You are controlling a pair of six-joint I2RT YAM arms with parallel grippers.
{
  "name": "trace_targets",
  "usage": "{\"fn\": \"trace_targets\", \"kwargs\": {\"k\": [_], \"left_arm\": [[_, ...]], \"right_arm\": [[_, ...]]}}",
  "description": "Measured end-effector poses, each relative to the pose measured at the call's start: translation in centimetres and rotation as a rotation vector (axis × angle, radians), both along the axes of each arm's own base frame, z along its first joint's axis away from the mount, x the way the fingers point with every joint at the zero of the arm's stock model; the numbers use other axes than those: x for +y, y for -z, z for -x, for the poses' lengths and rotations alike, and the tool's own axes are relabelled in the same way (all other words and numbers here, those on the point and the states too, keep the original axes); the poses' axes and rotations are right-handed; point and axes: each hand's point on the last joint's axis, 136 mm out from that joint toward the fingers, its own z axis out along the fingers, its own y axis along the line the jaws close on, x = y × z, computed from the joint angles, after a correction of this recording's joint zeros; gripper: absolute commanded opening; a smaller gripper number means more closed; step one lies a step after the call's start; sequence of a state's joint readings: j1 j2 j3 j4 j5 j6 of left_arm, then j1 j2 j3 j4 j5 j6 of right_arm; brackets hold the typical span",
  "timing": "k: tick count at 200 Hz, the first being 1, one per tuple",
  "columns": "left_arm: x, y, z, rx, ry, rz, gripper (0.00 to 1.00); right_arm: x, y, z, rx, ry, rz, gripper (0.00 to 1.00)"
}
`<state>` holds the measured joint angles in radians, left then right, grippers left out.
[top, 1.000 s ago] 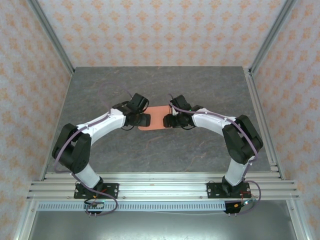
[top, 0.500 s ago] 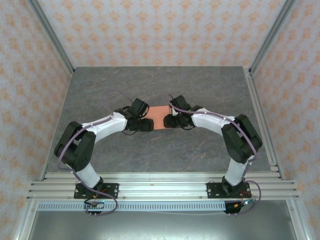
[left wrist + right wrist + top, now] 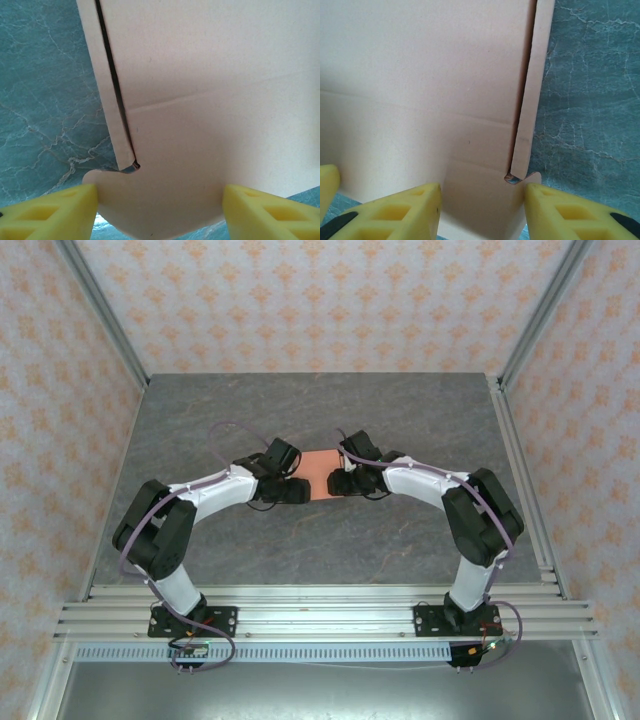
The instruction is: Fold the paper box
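The box [image 3: 318, 471] lies flat near the middle of the table [image 3: 420, 410], well apart from all four table edges. Bare tabletop lies open on its far side, and to the left and right beyond the arms; the near side up to the rail [image 3: 320, 612] is also open. Patterned walls [image 3: 320, 300] close off the left, far and right sides.

The left gripper [image 3: 291, 490] sits at the box's left end and the right gripper [image 3: 336, 483] at its right end, so the two nearly meet over the sheet.

In the left wrist view the box [image 3: 210, 90] shows a rounded tab [image 3: 160, 205] lying between the yellow fingers [image 3: 55, 212], which stand wide apart with its edges at their inner sides. A dark slit [image 3: 112, 80] runs along the left of the sheet. In the right wrist view a flap of the box [image 3: 420, 75] lies between the spread fingers [image 3: 395, 212], with a narrow folded strip [image 3: 532, 90] to the right.

Against half a second ago, the left gripper has slid a little right over the box, so less of the sheet shows; the right arm has hardly moved.

Count: one box, two arms, two grippers.
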<state>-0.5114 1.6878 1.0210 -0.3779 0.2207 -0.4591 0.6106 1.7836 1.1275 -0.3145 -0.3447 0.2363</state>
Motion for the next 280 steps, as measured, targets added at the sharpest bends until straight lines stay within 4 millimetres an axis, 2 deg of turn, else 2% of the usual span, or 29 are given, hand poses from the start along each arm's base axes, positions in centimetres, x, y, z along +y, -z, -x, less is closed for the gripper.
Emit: {"fn": "trace_targets", "kwargs": {"k": [74,174,240,280], "left_arm": [[-1.0,0.5,-0.4,0.012,-0.007,0.047,0.68],[-1.6,0.2,-0.8,0.005,-0.031,0.091,0.62],[-1.0,0.2,-1.3,-0.019,-0.054,0.060,0.42],[-0.9,0.2,-1.5,-0.024,-0.058,0.055,0.41]], "right_arm": [[0.5,0.0,-0.2,0.010,-0.002,-0.017,0.46],[0.3,-0.1,-0.3,0.013,0.009,-0.020,0.46],[0.4,-0.1,-0.4,0.014,0.018,-0.026,0.43],[0.4,-0.1,-0.4,0.016,0.025,-0.028,0.43]]}}
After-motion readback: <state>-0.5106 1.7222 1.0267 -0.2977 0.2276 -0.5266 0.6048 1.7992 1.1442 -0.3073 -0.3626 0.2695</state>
